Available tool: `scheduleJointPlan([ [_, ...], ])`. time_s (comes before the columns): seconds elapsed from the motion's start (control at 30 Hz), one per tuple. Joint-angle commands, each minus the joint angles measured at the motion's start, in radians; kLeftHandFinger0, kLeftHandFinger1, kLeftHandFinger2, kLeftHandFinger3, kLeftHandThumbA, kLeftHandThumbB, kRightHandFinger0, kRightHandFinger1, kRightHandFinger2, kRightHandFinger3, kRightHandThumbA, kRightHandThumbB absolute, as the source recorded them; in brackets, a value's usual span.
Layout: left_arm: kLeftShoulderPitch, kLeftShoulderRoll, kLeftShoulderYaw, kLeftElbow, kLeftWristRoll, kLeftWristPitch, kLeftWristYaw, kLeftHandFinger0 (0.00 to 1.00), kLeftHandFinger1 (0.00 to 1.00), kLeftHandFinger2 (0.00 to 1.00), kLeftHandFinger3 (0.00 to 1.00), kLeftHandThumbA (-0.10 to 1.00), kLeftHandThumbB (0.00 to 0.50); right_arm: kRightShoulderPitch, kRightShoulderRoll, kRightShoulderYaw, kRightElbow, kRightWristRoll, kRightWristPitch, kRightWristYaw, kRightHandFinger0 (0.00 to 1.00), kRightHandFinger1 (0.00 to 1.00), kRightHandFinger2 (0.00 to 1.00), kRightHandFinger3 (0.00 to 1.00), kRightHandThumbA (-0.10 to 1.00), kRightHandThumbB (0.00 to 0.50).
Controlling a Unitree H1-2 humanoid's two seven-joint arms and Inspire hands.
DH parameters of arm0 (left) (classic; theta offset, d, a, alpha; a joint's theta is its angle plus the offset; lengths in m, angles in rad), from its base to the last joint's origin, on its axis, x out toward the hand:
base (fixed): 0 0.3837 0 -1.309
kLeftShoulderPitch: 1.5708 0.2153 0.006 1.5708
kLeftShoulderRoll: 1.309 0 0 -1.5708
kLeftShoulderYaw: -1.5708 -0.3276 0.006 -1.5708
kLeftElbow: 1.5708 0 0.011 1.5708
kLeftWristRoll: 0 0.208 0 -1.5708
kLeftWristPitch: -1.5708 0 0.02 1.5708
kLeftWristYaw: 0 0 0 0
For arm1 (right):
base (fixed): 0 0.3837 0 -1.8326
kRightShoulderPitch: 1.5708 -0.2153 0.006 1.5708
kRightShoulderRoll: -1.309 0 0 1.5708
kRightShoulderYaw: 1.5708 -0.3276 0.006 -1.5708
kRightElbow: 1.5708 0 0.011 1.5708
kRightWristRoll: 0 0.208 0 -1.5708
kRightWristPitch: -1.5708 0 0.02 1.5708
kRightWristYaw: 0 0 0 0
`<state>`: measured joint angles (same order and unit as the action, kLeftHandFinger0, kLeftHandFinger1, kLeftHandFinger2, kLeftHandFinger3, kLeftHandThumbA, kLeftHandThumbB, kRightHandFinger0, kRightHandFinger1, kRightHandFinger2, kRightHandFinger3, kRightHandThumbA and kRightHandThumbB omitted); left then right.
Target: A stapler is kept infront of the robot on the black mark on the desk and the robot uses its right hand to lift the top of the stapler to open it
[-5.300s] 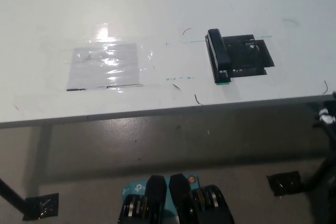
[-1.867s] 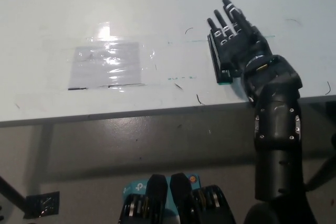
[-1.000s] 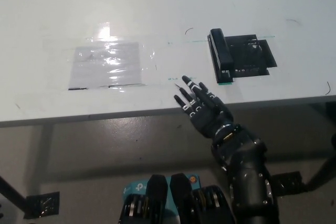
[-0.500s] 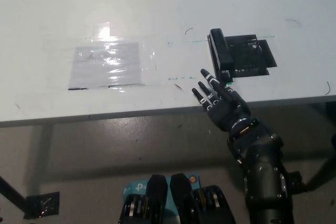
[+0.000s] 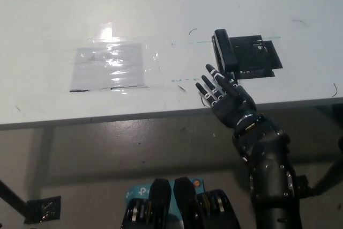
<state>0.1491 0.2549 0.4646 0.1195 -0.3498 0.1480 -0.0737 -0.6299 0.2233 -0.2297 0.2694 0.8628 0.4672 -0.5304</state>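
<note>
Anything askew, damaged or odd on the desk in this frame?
Nothing stands out. The stapler lies closed at the left edge of the black mark; the open right hand is just short of it.

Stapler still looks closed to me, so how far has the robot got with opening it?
Done: the stapler sits on the black mark on the desk. In hand: the black right hand is open, fingers spread, at the desk's near edge just short of the stapler's near end, not visibly touching it. Left: reaching the stapler's top and lifting it; it looks closed. The left hand is out of view.
</note>
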Motion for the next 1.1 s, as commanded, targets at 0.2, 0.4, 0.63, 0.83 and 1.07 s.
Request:
scheduleJointPlan([
  [0.2,0.024,0.001,0.02,-0.038,-0.031,-0.001,0.0,0.6,0.61,0.77,0.93,0.32,0.157,-0.154,-0.006,0.009,-0.043,0.009,0.003,-0.013,0.6,0.74,0.83,1.0,0.75,0.0],
  [0.4,0.029,0.005,0.015,-0.028,-0.029,-0.014,-0.007,0.6,0.65,0.82,0.95,0.33,0.141,-0.233,-0.04,-0.007,-0.022,-0.02,0.003,-0.003,0.59,0.72,0.84,1.0,0.75,0.0],
  [0.63,0.028,0.006,0.018,-0.025,-0.038,-0.016,-0.01,0.61,0.65,0.81,0.95,0.33,0.141,-0.324,-0.079,-0.054,0.011,-0.018,0.003,0.002,0.59,0.71,0.84,1.0,0.76,0.0],
  [0.83,0.029,0.006,0.019,-0.032,-0.037,-0.012,-0.003,0.59,0.62,0.78,0.93,0.32,0.133,-0.362,-0.098,-0.08,0.055,-0.042,-0.006,0.01,0.57,0.68,0.8,1.0,0.71,0.0],
  [1.07,0.033,0.011,0.017,-0.034,-0.034,-0.014,-0.007,0.62,0.65,0.79,0.94,0.34,0.142,-0.397,-0.137,-0.092,0.137,-0.068,-0.036,0.054,0.65,0.73,0.84,1.0,0.73,0.0],
])
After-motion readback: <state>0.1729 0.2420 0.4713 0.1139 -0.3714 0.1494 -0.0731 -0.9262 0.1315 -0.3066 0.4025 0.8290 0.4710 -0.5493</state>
